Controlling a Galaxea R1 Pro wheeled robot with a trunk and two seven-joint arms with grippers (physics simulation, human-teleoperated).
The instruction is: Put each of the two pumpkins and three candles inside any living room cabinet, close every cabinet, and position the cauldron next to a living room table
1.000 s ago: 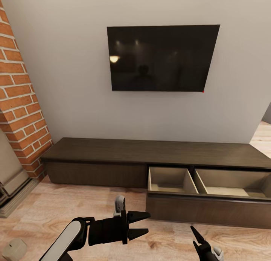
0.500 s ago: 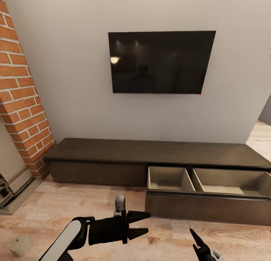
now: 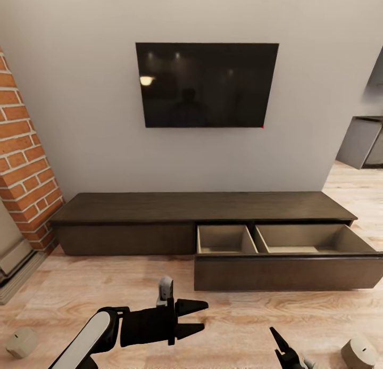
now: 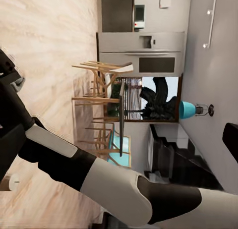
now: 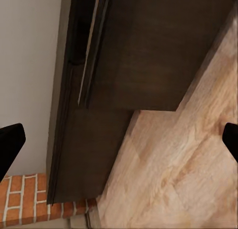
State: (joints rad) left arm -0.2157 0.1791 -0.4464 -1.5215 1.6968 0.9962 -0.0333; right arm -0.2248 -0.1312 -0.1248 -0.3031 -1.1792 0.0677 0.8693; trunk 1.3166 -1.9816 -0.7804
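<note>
L gripper (image 3: 192, 317) jaws apart, empty | R gripper (image 3: 280, 343) jaws wide, empty | cabinet (image 3: 159, 206) ahead of both, drawer (image 3: 287, 273) out | candles: one (image 3: 21, 341) far left of L, one (image 3: 360, 353) just right of R, on floor (image 3: 106, 289)

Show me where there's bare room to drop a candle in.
Both compartments of the open drawer look bare: the smaller one beside the divider and the wider one toward the cabinet's right end. The cabinet top is bare too. Candles sit on the floor at far left and far right.
</note>
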